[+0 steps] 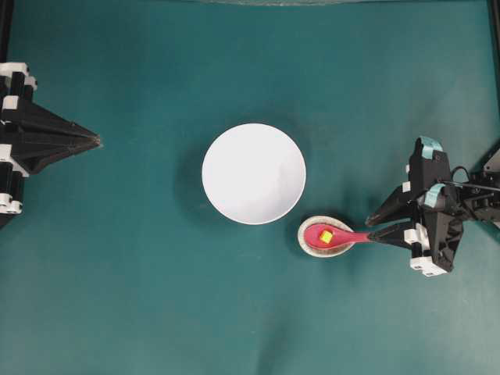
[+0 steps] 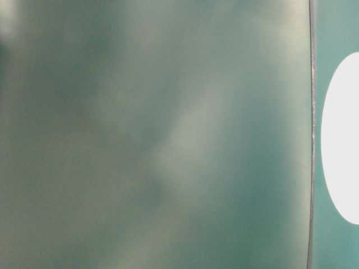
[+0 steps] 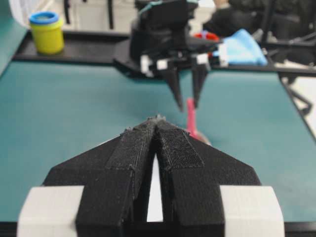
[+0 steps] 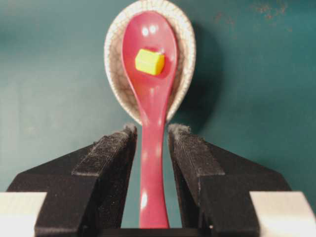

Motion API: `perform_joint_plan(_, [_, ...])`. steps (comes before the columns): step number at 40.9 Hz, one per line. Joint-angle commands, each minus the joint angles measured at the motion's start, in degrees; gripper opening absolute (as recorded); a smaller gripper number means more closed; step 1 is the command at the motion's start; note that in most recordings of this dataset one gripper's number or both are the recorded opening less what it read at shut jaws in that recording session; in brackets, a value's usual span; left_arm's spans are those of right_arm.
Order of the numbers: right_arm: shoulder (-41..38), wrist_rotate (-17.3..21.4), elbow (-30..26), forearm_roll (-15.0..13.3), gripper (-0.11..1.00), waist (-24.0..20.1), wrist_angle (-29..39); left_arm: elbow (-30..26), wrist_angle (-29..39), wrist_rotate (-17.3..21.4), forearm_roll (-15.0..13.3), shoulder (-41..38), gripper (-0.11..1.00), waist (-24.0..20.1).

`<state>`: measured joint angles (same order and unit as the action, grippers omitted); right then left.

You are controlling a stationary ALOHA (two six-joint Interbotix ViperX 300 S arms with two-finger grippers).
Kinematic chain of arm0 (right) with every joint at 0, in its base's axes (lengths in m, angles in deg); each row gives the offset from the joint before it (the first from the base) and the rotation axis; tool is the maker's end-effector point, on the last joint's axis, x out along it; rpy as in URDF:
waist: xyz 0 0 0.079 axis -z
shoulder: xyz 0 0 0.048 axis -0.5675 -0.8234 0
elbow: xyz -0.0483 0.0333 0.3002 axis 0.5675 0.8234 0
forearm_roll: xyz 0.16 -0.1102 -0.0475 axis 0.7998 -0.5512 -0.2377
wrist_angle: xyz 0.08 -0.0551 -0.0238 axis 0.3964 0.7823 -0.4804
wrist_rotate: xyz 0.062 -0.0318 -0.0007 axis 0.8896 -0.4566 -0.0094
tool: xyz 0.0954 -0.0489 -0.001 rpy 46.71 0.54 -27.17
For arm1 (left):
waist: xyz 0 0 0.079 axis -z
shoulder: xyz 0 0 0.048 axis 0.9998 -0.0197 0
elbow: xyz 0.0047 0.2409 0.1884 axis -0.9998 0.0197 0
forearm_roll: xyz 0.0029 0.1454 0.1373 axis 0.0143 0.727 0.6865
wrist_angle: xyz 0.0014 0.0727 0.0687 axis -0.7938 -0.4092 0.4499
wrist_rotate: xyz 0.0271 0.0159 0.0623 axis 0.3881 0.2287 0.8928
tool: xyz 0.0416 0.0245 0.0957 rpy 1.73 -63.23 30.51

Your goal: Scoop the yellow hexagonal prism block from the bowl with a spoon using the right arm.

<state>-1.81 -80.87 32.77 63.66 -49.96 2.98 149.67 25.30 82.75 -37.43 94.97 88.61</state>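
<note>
Spoon (image 4: 150, 98) rests in the spoon rest (image 4: 183, 54), yellow block (image 4: 149, 61) in its scoop. Right gripper (image 4: 150, 136) released, jaws flanking the handle. Left gripper (image 1: 98, 141) clenched, empty.

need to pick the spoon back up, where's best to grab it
By the handle, coming in from the end away from the bowl, jaws on either side. It is straight and narrow and sticks out past the spoon rest, and the yellow block sits in the scoop.

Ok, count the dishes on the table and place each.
2: the white bowl sits mid-table; the spoon rest lies just right of and below it, under the spoon. None looks hidden.
</note>
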Motion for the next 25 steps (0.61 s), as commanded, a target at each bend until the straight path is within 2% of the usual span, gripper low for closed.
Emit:
perform_joint_plan(1, [0.35, 0.00, -0.53, 0.09, 0.40, -0.18, -0.70, -1.85, -0.53, -0.09, -0.09, -0.26, 0.01, -0.09])
perform_joint_plan(25, [0.35, -0.09, -0.53, 0.09, 0.40, -0.26, -1.67, -1.76, -0.44, -0.09, -0.09, -0.35, 0.01, 0.00])
